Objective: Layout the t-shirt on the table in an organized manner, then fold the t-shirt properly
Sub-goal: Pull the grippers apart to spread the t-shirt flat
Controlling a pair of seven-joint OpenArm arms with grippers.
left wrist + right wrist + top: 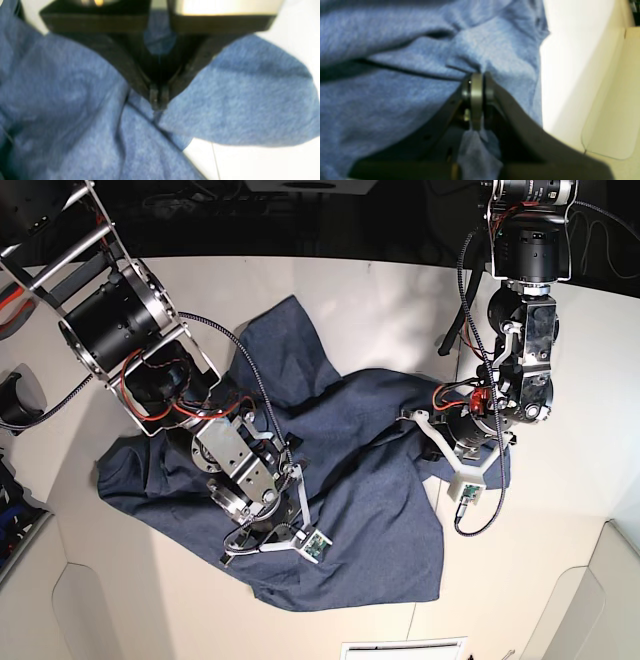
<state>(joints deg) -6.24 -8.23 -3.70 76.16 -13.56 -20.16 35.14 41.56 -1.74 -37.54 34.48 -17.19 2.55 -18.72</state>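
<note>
I see the large heathered slate-blue cotton t-shirt [340, 480] lying crumpled across the middle of the broad flat white tabletop [400, 300], one flap reaching toward the far side and another spreading to the left edge of the base view. It is nowhere near flat, so I judge the laying-out step is only beginning.

My left end effector [158, 103] has its jaws pressed together, empty, just above the fabric; in its wrist view the cloth bunches into folds on both sides of the closed tips, and bare tabletop shows just beyond. In the base view it sits at the shirt's right edge.

My right end effector [477, 77] is clamped tight on the t-shirt, with a tuft of blue fabric caught between the jaws and creases radiating from the tips. In the base view it works near the middle-left of the garment.

With only my right end effector gripping the cloth, I reckon the point is to spread it.
</note>
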